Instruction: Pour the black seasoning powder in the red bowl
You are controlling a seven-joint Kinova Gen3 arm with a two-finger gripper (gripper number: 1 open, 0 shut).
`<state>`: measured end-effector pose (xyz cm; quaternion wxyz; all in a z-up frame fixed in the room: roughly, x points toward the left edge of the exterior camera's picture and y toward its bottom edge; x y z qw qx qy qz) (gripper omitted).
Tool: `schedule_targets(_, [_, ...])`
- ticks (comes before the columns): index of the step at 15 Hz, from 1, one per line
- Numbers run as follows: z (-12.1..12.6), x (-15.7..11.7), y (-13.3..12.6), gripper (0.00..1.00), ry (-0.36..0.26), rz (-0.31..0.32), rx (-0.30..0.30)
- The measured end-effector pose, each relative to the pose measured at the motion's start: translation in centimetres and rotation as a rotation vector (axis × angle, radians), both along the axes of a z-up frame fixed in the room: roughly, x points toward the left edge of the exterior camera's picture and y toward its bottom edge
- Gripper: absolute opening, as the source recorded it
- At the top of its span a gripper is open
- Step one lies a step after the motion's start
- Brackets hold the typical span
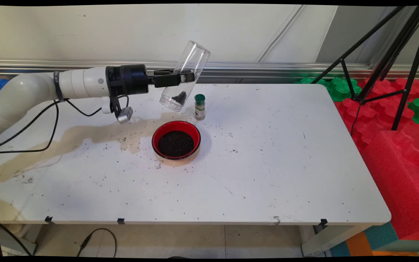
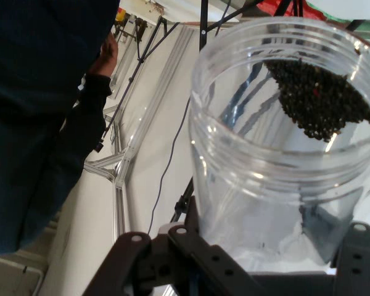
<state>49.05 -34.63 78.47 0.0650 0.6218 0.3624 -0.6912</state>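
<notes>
My gripper [image 1: 182, 77] is shut on a clear plastic jar [image 1: 185, 75], held tilted in the air above the table's far side. A small heap of black grains [image 1: 178, 97] lies in the jar's lower end. In the hand view the clear jar [image 2: 277, 142] fills the right side and the dark grains [image 2: 314, 98] cling to its wall. Below and in front of the jar stands a red bowl [image 1: 176, 125] filled with black grains [image 1: 175, 143]. A small spice bottle with a green cap [image 1: 199, 107] stands just right of the jar's lower end.
Black grains are scattered over the white table [image 1: 267, 163], mostly left of the bowl. A black tripod [image 1: 387, 54] and red and green foam blocks [image 1: 395, 145] stand to the right. A person in dark clothes [image 2: 43, 123] shows in the hand view.
</notes>
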Motion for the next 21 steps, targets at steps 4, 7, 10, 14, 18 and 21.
schedule_targets(4, [-0.14, 0.37, -0.02, 0.0, 0.0, 0.004, 0.008])
schedule_targets(7, [-0.44, 0.62, -0.09, 0.0, -0.009, 0.004, 0.018])
schedule_targets(10, [-0.43, 0.74, -0.21, 0.0, -0.012, -0.001, 0.015])
schedule_targets(14, [-0.6, 0.8, -0.23, 0.0, -0.024, -0.018, 0.016])
schedule_targets(18, [-0.83, 0.83, -0.22, 0.0, -0.034, -0.03, 0.027])
schedule_targets(21, [-0.87, 0.83, -0.25, 0.0, -0.036, -0.034, 0.034])
